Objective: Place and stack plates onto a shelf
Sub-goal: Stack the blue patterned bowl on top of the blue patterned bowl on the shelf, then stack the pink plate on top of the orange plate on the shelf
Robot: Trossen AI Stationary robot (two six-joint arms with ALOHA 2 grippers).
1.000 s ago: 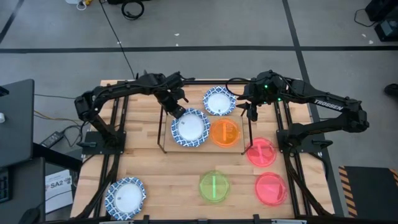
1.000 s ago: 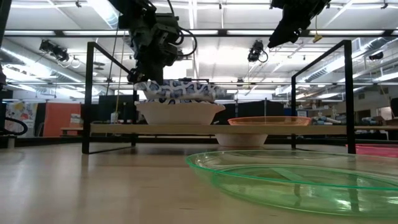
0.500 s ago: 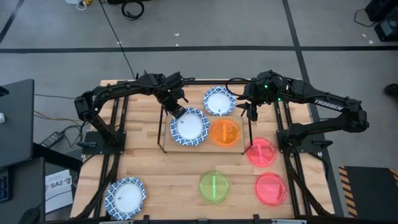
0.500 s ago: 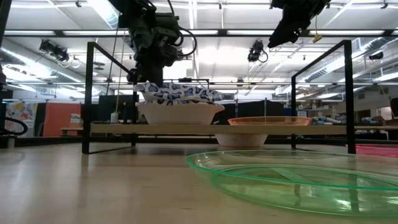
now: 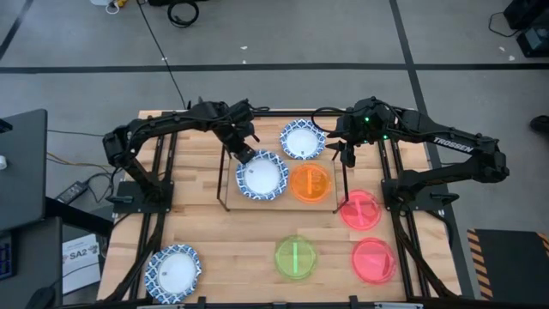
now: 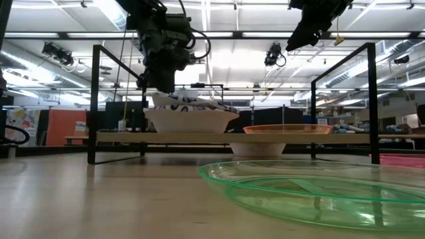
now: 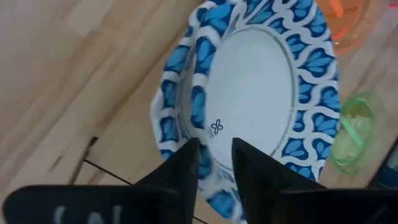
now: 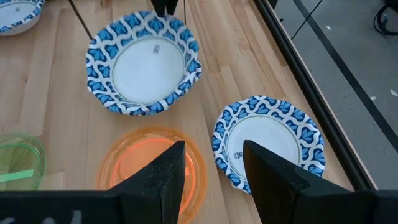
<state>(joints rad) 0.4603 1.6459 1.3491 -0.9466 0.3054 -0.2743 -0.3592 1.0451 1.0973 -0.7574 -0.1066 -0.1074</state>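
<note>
While left gripper (image 5: 243,155) jaws release the blue-rimmed plate's (image 5: 262,176) rim, right gripper (image 5: 346,155) jaws gape

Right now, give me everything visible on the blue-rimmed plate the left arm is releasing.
The plate is round, white in the centre with a blue patterned, paper-like rim. It sits on a second plate at the left end of the shelf, beside the orange plate. The left end effector releases its rim.
</note>
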